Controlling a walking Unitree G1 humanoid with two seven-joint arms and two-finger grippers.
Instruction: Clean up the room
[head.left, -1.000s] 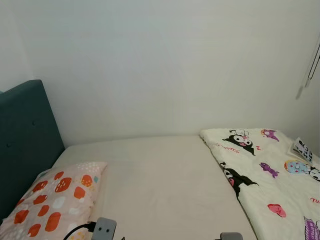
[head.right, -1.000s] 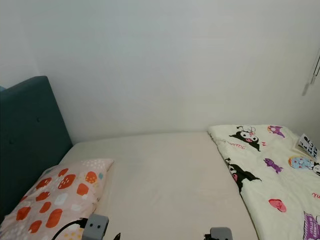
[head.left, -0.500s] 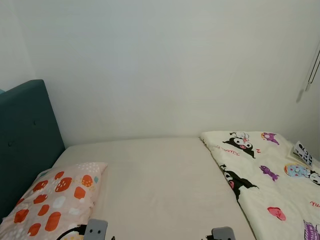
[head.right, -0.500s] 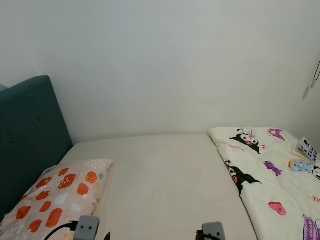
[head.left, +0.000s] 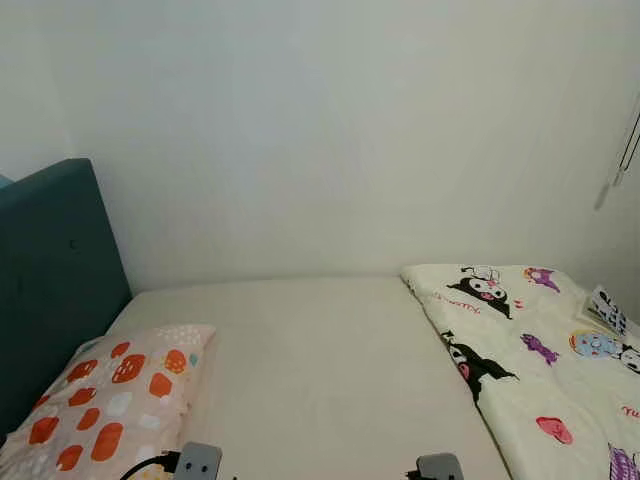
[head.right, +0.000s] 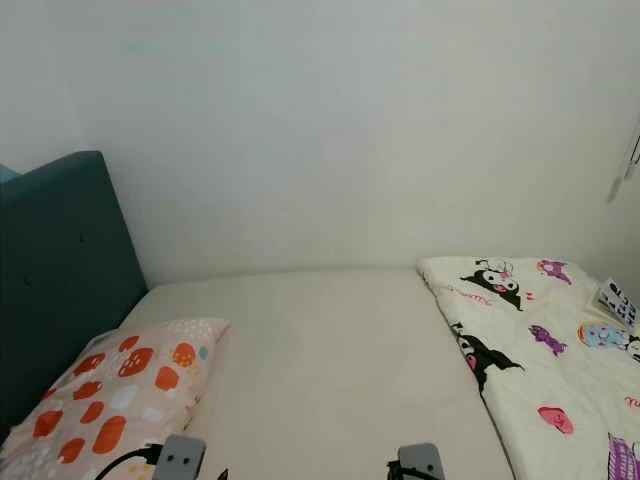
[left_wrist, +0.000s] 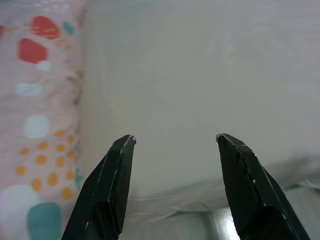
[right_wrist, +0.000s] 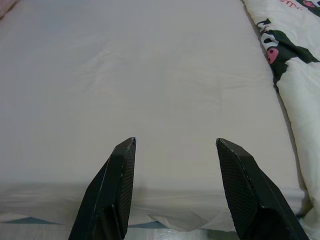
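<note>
Facing a bed pushed against a white wall, with a teal headboard at the robot's left. Lying at that head end, where a sleeper's head would go, a pink pillow printed with red and orange shapes, already squared to the mattress edge. Bunched toward the right side, a cream quilt with cartoon figures, leaving the middle of the sheet bare; probably the thing to be spread out if tidying here means making the bed. Held low at the near edge of the mattress, left pincer spread wide with nothing between its fingers, just beside the pillow's edge; right pincer equally wide and holding nothing, over plain sheet with the quilt's border near. Seemingly poised there for a reach, not yet committed to either side. Red script beside a black-and-white figure on the quilt, too small to read; a black-and-white panel at its far right equally illegible.
</note>
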